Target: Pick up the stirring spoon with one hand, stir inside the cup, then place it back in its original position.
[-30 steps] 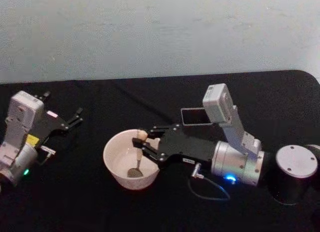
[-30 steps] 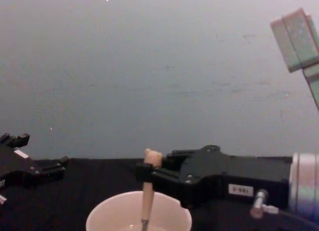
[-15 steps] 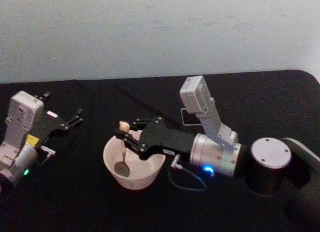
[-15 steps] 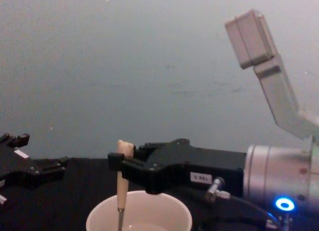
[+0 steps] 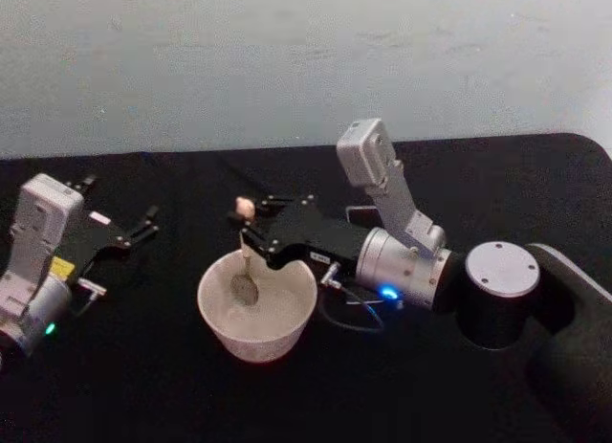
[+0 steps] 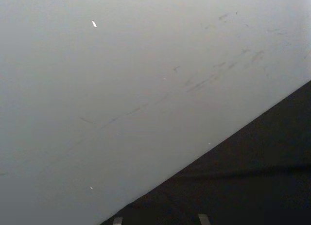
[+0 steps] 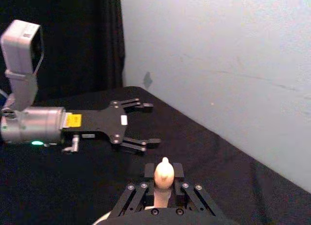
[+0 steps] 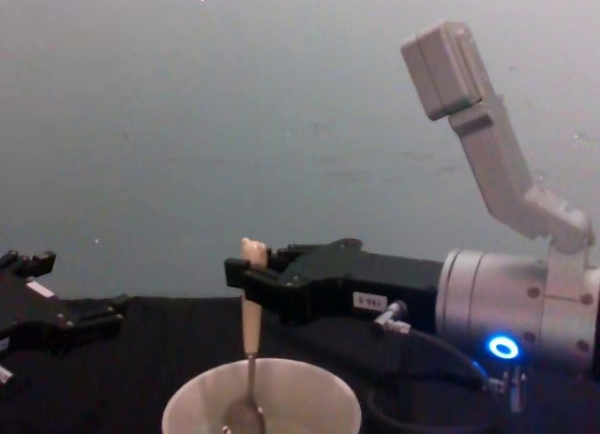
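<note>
The cream-white cup (image 5: 256, 340) stands mid-table, also low in the chest view (image 8: 314, 408). The stirring spoon (image 5: 246, 271) stands nearly upright in it, metal bowl down inside the cup near its far side. Its beige handle (image 8: 249, 307) rises above the rim, and the knob (image 7: 164, 172) pokes out above the fingers. My right gripper (image 5: 251, 238) reaches in from the right, shut on the handle just under the knob (image 8: 246, 275). My left gripper (image 5: 148, 223) rests open at the table's left, well apart from the cup (image 7: 151, 124).
The black table (image 5: 143, 376) ends at a pale wall behind. A dark square holder (image 5: 355, 213) peeks out behind the right arm. The right arm's base (image 5: 502, 290) takes up the near right side. Bare cloth lies between the cup and the left arm.
My right gripper has carried the spoon round inside the cup, from its near side to its left, then to the far side. The left arm has not moved.
</note>
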You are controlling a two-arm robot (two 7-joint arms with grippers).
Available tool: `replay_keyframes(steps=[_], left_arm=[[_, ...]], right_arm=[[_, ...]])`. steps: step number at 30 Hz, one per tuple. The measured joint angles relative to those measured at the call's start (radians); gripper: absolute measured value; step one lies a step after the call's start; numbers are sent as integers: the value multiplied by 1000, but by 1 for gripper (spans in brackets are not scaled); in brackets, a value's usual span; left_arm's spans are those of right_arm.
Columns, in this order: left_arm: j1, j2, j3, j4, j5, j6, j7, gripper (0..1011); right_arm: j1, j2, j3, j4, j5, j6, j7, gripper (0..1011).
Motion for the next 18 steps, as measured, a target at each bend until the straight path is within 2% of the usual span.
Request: replay_keyframes(steps=[5, 12, 18], left_arm=[[0, 0, 0, 0, 0, 0, 0, 1001], [0, 0, 0, 0, 0, 0, 0, 1001], [0, 0, 0, 0, 0, 0, 0, 1001]], right_arm=[[-7, 19, 17, -10, -7, -1, -2, 221], [-53, 81, 42, -72, -8, -4, 20, 221], [-93, 132, 54, -132, 14, -2, 51, 221]])
